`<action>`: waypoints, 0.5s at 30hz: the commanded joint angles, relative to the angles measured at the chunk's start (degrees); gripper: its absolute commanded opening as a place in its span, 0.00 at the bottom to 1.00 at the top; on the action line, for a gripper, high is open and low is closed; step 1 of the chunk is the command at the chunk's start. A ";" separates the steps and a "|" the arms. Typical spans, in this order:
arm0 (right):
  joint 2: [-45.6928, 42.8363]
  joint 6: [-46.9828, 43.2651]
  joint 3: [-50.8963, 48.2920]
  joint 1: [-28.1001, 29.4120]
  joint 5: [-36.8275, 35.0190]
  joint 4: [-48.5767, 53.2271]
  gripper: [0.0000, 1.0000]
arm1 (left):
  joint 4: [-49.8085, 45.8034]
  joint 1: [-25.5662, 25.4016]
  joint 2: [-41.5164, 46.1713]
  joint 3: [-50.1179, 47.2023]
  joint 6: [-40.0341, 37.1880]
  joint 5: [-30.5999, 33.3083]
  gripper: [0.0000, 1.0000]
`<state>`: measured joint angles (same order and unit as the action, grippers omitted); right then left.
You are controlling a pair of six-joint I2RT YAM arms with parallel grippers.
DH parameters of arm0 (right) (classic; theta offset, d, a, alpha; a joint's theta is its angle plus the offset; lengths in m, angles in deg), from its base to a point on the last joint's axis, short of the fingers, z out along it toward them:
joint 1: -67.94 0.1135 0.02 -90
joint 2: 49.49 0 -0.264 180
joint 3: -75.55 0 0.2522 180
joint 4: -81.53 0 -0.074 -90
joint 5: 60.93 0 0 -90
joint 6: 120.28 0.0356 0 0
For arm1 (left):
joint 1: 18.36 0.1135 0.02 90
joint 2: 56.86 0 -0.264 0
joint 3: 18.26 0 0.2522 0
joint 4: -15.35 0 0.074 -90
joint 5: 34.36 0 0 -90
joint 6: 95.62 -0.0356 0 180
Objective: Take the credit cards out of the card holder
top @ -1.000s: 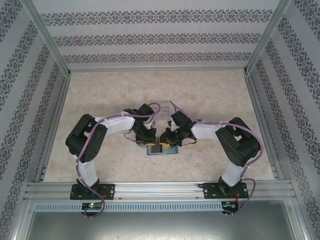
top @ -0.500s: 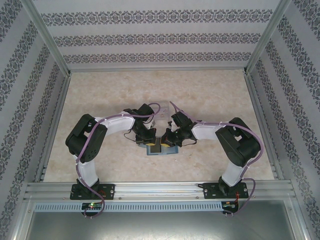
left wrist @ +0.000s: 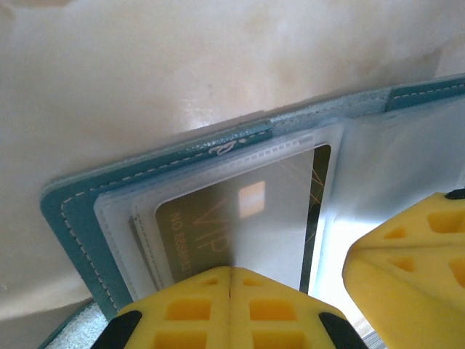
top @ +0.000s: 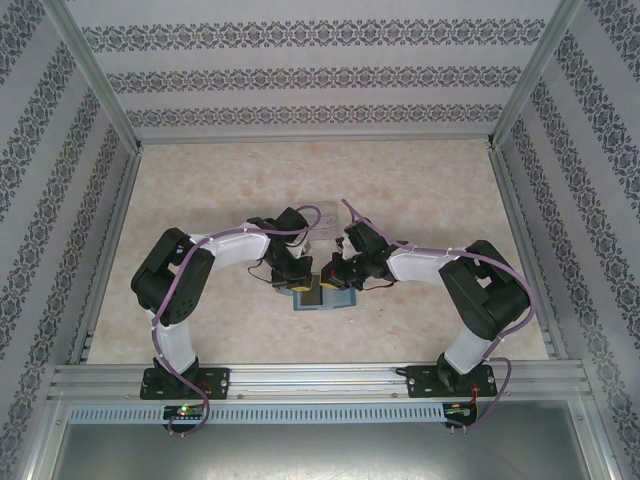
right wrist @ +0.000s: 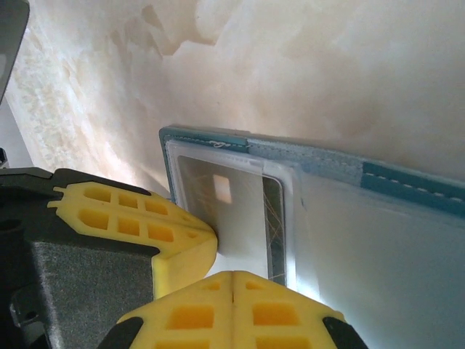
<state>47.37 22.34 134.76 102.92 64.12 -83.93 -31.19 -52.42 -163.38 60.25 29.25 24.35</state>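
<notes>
The teal card holder lies open and flat on the table between the two arms. In the left wrist view its teal border frames a clear pocket holding a dark credit card with gold VIP lettering under glare. My left gripper is shut, its tips pressed onto that pocket. The right wrist view has the same card in the holder. There my right gripper is shut at the pocket's near edge, close beside the left fingers. Whether a card edge is pinched cannot be made out.
A clear plastic tray sits just behind the two grippers. Marble-patterned table stretches away on all sides, bounded by patterned walls and a metal rail at the near edge.
The right gripper has closed its small gap, and the right arm's elbow has shifted slightly right and nearer. The left arm and the card holder have stayed put.
</notes>
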 commanded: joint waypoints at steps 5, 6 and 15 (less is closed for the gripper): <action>2.22 0.37 1.86 0.56 1.60 -1.06 0.17 | -2.38 -0.48 -3.00 -0.94 -0.77 3.21 0.00; 2.66 0.37 2.21 0.83 1.60 -0.91 0.19 | -2.52 -0.48 -2.91 -0.83 -0.79 3.16 0.00; 3.87 -1.17 3.63 1.33 -1.74 3.19 0.27 | -2.73 -0.48 -2.82 -0.86 -0.89 3.30 0.00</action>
<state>50.47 22.27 136.84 103.84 64.17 -83.17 -31.21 -52.42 -163.38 60.25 29.23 24.33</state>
